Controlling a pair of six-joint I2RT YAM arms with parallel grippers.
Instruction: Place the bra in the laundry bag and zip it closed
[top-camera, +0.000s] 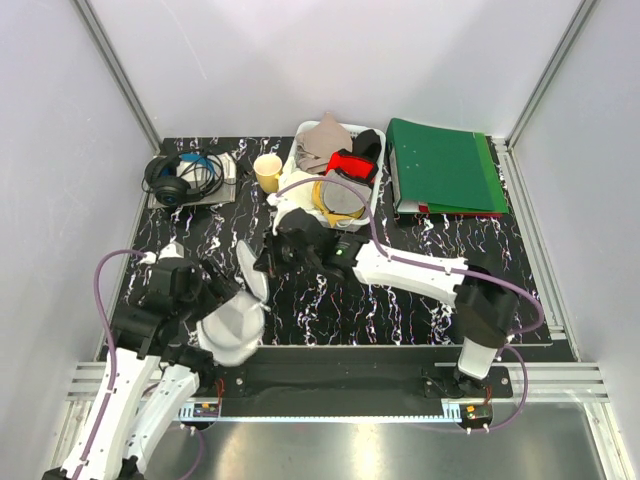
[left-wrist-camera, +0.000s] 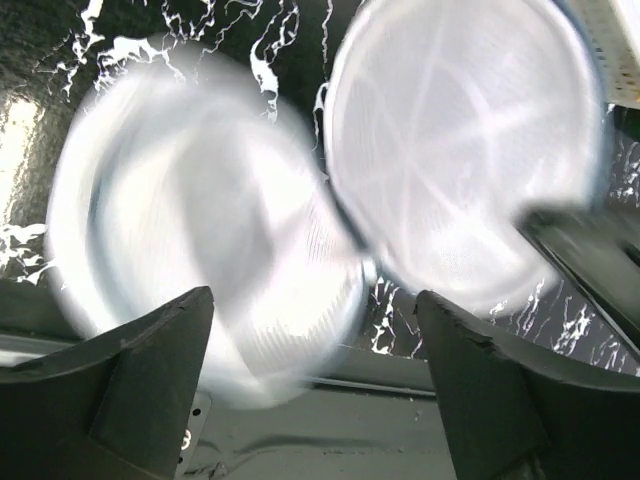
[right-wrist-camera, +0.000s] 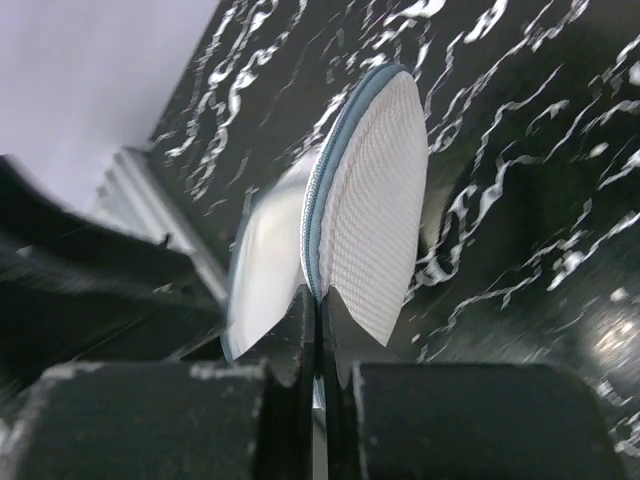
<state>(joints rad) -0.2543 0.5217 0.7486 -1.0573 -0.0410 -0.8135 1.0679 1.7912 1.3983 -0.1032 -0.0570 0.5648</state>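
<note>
The white mesh laundry bag (top-camera: 232, 330) lies unzipped and spread like a clamshell near the table's front left. One round half (left-wrist-camera: 200, 230) is low and blurred. The other half (left-wrist-camera: 460, 140) stands raised on edge (right-wrist-camera: 375, 200). My right gripper (right-wrist-camera: 320, 300) is shut on the blue zip rim of that raised half (top-camera: 255, 272). My left gripper (left-wrist-camera: 315, 330) hangs open just above the lower half, with nothing between its fingers (left-wrist-camera: 150, 370). A white scrap (top-camera: 288, 212) shows by the basket's near corner; I cannot tell whether it is the bra.
A white lattice basket (top-camera: 378, 180) with grey, red and yellow garments stands at the back middle. A yellow cup (top-camera: 268, 172) and headphones (top-camera: 170, 182) are at the back left, and a green folder (top-camera: 445, 168) at the back right. The metal rail (top-camera: 350, 385) runs along the near edge.
</note>
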